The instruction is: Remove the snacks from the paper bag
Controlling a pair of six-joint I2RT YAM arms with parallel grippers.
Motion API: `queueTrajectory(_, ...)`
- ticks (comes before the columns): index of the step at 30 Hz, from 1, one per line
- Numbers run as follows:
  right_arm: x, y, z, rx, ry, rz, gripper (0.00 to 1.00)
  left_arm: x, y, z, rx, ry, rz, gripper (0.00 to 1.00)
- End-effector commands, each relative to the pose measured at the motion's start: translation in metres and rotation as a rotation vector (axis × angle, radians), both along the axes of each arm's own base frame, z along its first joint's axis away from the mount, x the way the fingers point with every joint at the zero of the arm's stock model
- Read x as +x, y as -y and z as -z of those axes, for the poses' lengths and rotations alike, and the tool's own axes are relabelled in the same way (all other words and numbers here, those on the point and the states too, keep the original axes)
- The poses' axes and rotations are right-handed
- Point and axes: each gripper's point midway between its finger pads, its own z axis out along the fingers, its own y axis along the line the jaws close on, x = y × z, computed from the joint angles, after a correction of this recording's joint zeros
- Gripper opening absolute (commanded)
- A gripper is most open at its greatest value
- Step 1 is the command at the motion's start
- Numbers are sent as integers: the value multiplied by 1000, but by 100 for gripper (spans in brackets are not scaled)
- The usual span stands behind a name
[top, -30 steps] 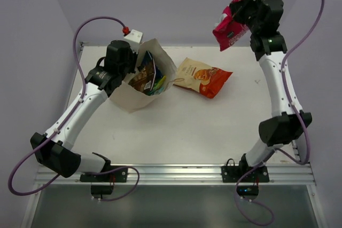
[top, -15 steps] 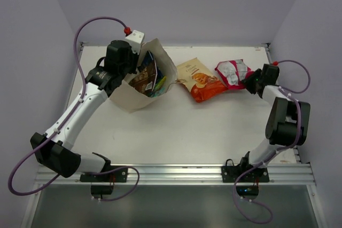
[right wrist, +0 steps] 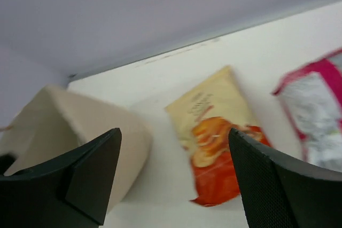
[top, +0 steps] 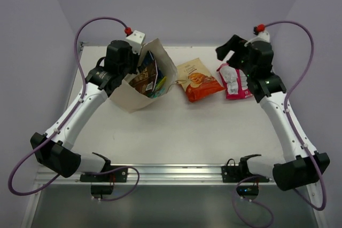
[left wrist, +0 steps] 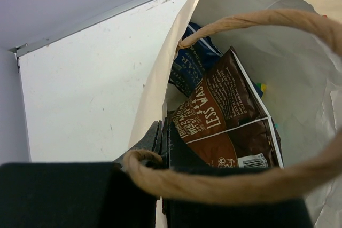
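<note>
Tan kraft paper bag [top: 128, 97], cream-and-orange chips packet [top: 199, 81], pink-and-white packet [top: 233, 83], dark brown packet [left wrist: 219, 110] with white lettering, dark blue packet [left wrist: 187, 68], white table [top: 187, 132]

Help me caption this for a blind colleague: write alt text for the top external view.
The left end effector grips the rim of a tan paper bag tilted open on a white table, packets showing inside. To its right lie an orange-and-cream chips packet and a pink-and-white packet, the right end effector open beside it.
</note>
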Motion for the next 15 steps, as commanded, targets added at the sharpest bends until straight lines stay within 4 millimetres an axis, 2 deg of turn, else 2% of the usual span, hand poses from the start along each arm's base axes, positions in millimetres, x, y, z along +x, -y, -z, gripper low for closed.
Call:
queueTrajectory(1, -20, -83, -28, -90, 58, -271, 84, -6, 4, -10, -22, 4, 22, 0)
queueTrajectory(2, -33, -121, -41, -83, 85, -369, 84, -6, 4, -11, -23, 6, 22, 0)
queueTrajectory(4, -41, -156, -41, -71, 75, -448, 84, -9, 3, -13, -26, 11, 22, 0)
queueTrajectory(5, -47, -186, -42, -63, 66, -515, 84, -9, 3, -15, -28, 15, 22, 0)
queueTrajectory(7, -51, -216, -38, -52, 45, -571, 84, -11, 2, -14, -27, 12, 22, 0)
queueTrajectory(8, -54, -244, -35, -58, 29, -620, 84, -12, 2, -14, -26, 13, 21, 0)
queueTrajectory(10, -58, -270, -23, -74, -25, -661, 84, -13, 0, -10, -20, 8, 17, 0)
queueTrajectory(11, -48, -285, -16, -81, -48, -664, 84, -13, -1, -9, -18, 8, 13, 0)
queueTrajectory(13, -46, -301, 1, -87, -99, -668, 83, -15, -2, -5, -15, -1, 12, 0)
queueTrajectory(14, -41, -306, 2, -86, -108, -654, 83, -16, -2, -6, -21, 2, 14, 0)
queueTrajectory(15, -33, -313, 28, -99, -164, -632, 83, -16, -1, -6, -26, 2, 13, 0)
